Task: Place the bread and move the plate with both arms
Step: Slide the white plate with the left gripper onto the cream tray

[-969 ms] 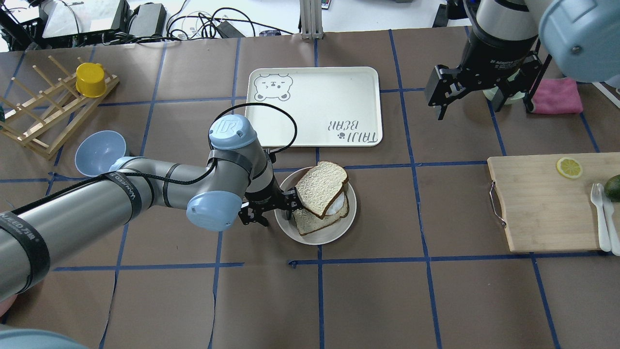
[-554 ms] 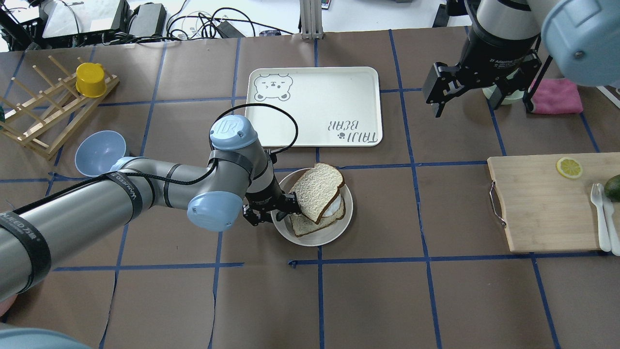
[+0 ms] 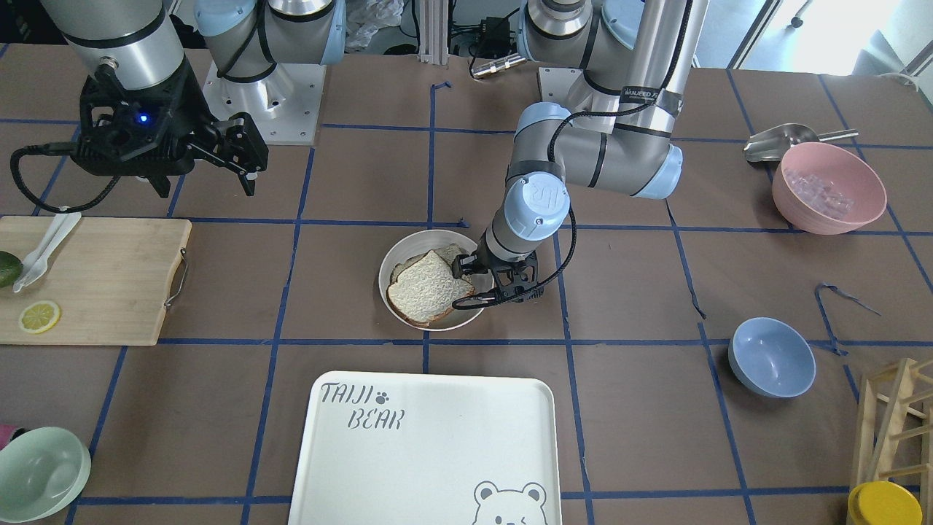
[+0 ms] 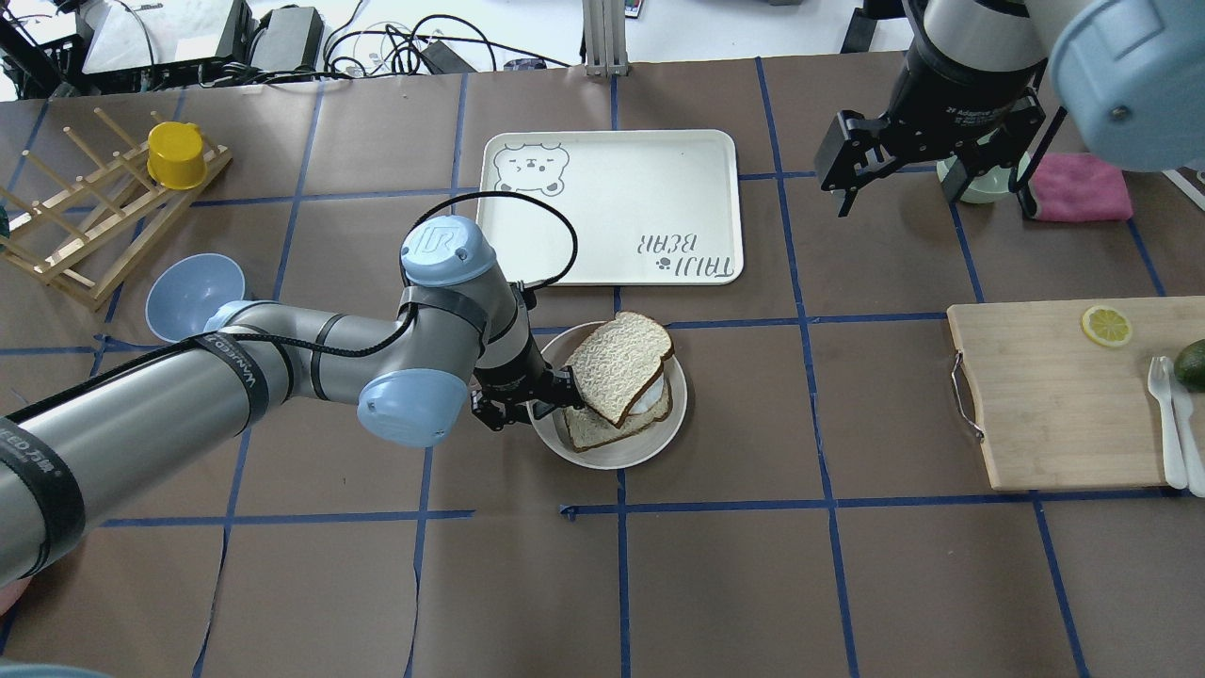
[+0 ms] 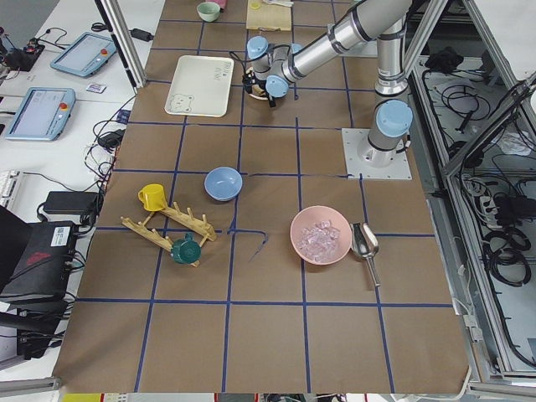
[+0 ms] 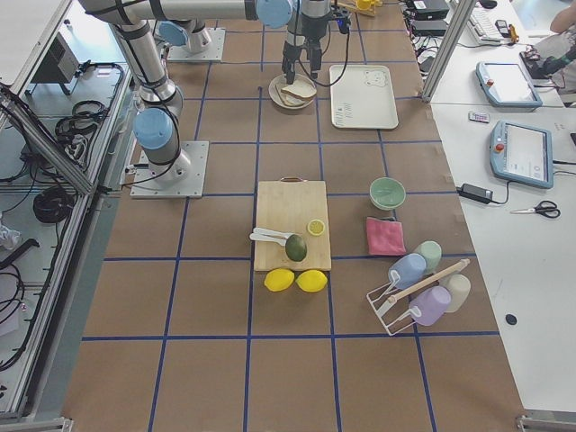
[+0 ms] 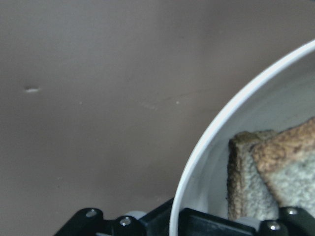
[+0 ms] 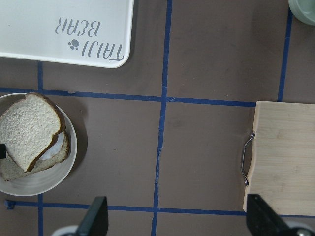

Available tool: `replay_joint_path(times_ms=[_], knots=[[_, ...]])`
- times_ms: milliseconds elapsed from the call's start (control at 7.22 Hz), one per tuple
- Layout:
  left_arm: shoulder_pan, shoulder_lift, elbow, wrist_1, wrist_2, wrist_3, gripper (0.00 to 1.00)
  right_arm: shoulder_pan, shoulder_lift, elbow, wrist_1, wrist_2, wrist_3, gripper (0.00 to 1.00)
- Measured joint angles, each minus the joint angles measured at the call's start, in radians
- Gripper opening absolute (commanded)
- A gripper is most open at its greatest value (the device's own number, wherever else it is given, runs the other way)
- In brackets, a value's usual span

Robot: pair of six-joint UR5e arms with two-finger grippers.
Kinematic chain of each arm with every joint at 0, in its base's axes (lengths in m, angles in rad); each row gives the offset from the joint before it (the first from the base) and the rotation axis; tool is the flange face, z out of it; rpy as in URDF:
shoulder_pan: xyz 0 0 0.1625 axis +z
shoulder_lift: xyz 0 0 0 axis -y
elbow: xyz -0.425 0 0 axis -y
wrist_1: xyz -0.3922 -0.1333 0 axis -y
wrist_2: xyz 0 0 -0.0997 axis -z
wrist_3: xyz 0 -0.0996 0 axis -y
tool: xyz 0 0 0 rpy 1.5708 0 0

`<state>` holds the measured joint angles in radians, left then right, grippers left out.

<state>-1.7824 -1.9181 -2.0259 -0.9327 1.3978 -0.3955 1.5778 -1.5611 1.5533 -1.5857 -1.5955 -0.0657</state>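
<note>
The round cream plate (image 4: 650, 447) sits at the table's middle, just short of the tray. On it lies a pale bread slice (image 4: 619, 363) with a brown crust. It leans over a white layer and a second slice (image 4: 602, 431). My left gripper (image 4: 546, 403) is shut on the plate's left rim. In the left wrist view the rim (image 7: 211, 137) runs down between its fingers. The plate (image 3: 402, 251) and the left gripper (image 3: 474, 288) also show in the front view. My right gripper (image 4: 932, 193) hangs open and empty, high over the far right. Its wrist view shows the plate (image 8: 44, 183) and bread (image 8: 29, 128) at the lower left.
The white TAIJI BEAR tray (image 4: 612, 207) lies just beyond the plate. A wooden cutting board (image 4: 1064, 395) with a lemon slice is at the right. A blue bowl (image 4: 193, 294) and a rack with a yellow cup (image 4: 174, 155) are at the left. A pink cloth (image 4: 1083, 184) lies at the far right.
The plate and the left gripper on its rim have shifted slightly left and toward the tray. The open right gripper has drifted a little farther away.
</note>
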Motion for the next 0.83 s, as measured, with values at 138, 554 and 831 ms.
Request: replay_joint_path(times_ms=[138, 554, 831], knots=[[0.003, 0.007, 0.003, 0.001, 0.0, 0.001, 0.0, -0.001, 0.0, 0.0, 0.001, -0.001, -0.002, 1.0], [0.016, 0.049, -0.008, 0.066, -0.019, 0.009, 0.0, -0.002, 0.0, 0.004, 0.005, -0.01, -0.006, 1.0], [0.022, 0.077, -0.062, 0.207, -0.045, 0.016, 0.0, -0.002, 0.0, 0.006, 0.001, -0.012, -0.006, 1.0]])
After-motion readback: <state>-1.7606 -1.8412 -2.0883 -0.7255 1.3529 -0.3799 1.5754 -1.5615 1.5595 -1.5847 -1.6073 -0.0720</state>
